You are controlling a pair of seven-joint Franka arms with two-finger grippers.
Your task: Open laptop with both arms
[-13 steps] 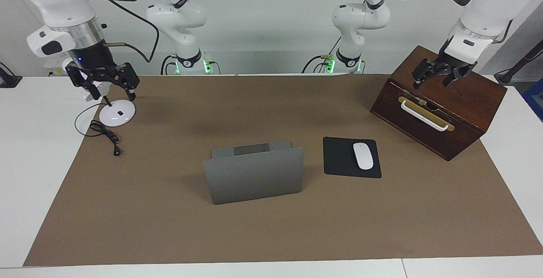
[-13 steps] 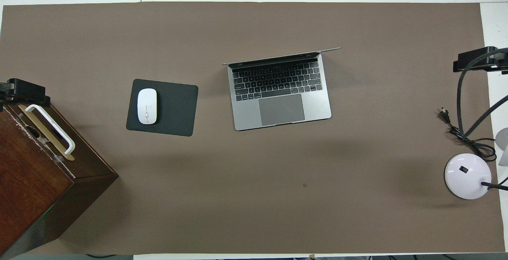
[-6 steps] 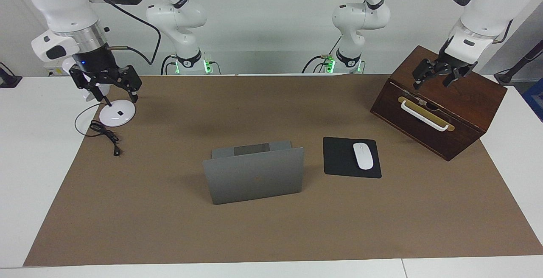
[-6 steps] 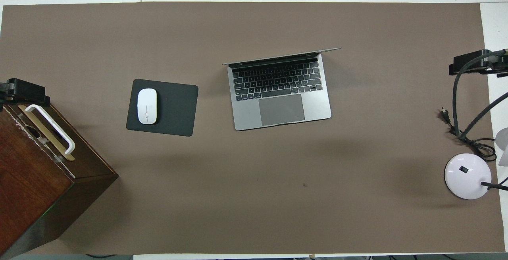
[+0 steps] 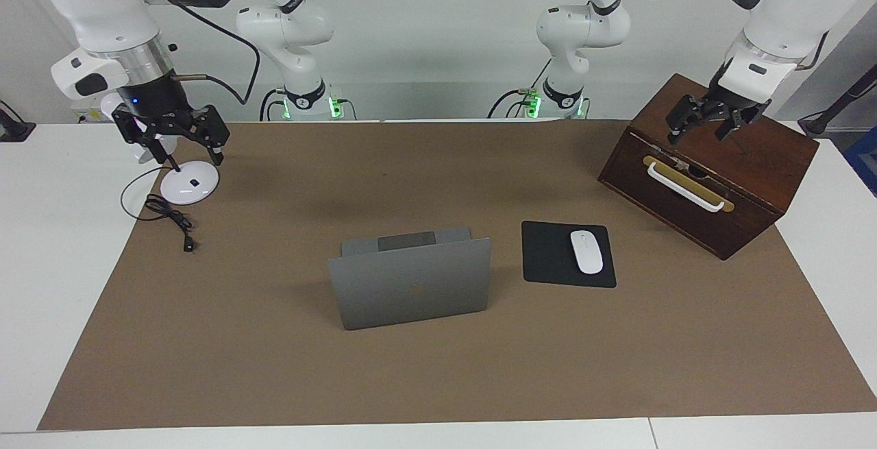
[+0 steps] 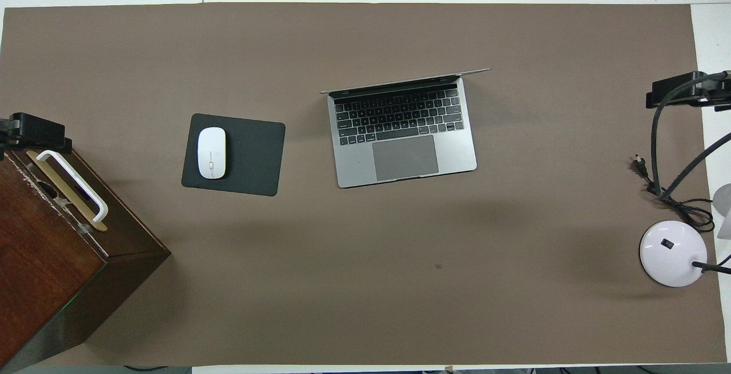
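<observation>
The thin silver-grey metal laptop [image 5: 411, 283] stands open mid-table, its lid upright, beside the black mouse pad [image 5: 566, 254]. In the last second the right gripper [image 5: 171, 135] has stayed almost still over the white lamp base [image 5: 190, 182] well apart from the laptop, fingers spread and empty. The left gripper [image 5: 709, 118] hangs unmoved over the brown wooden box [image 5: 712, 161], fingers likewise apart. The opening looks finished.

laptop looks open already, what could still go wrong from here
The laptop stands with its lid upright and both arms away; a further push might tip it backward. The right gripper hangs open over the lamp base and cable, which it could snag. The left gripper is over the wooden box and could clip it.
</observation>
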